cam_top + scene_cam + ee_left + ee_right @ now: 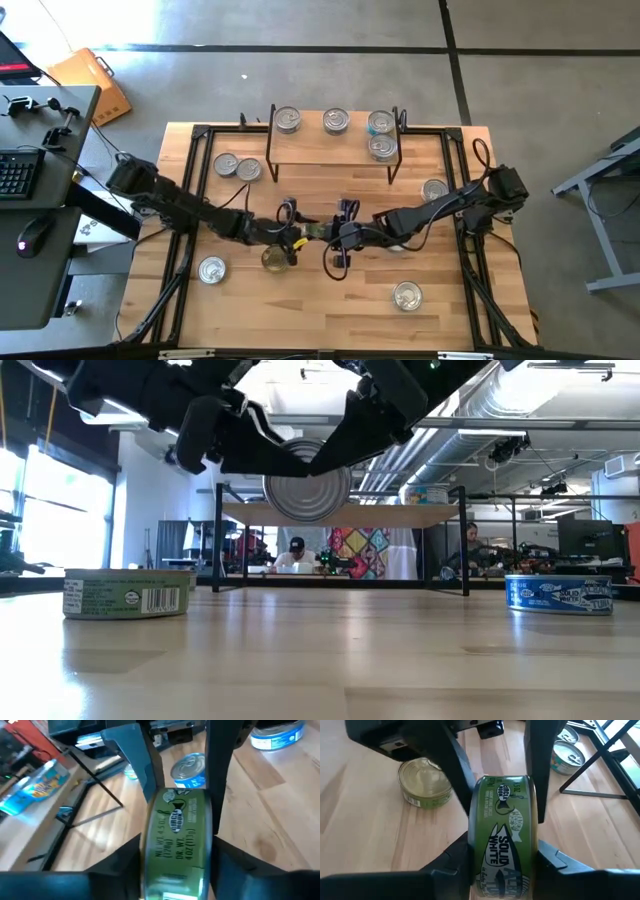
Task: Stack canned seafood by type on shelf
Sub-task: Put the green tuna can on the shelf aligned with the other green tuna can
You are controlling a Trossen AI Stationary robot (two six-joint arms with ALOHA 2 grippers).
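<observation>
Green-label tin point(504, 837) on edge, raised mid-surface point(330, 300), clamped in right gripper point(502, 840) with left gripper point(177, 840) closing round it too; judged handover—free one grip only once other firm, then carry to shelf point(330, 150).

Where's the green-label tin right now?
The green-label tin hangs on edge above the table's middle, clamped between the left gripper and the right gripper, in front of the shelf.
</observation>
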